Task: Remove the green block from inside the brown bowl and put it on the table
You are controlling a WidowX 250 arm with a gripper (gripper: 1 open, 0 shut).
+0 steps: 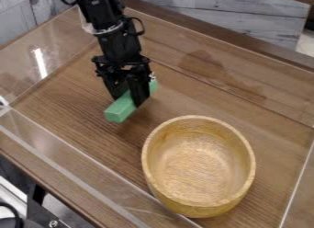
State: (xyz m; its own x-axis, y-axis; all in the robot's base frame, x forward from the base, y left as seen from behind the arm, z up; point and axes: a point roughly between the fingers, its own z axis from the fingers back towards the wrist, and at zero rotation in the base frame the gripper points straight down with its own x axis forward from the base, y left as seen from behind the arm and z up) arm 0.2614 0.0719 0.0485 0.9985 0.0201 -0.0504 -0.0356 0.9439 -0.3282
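The green block [119, 109] is a bright green bar held around its middle between the black fingers of my gripper [128, 96], which is shut on it. Its lower end reaches down to the table [73, 103], left of the brown bowl [199, 165]; whether it touches the wood I cannot tell. The bowl is a round light wooden one at the lower right, and nothing lies inside it. My arm comes down from the top left and points steeply downward.
Clear acrylic walls [73, 172] run along the table's front and left sides. A grey marbled surface [233, 16] lies behind the table at the top right.
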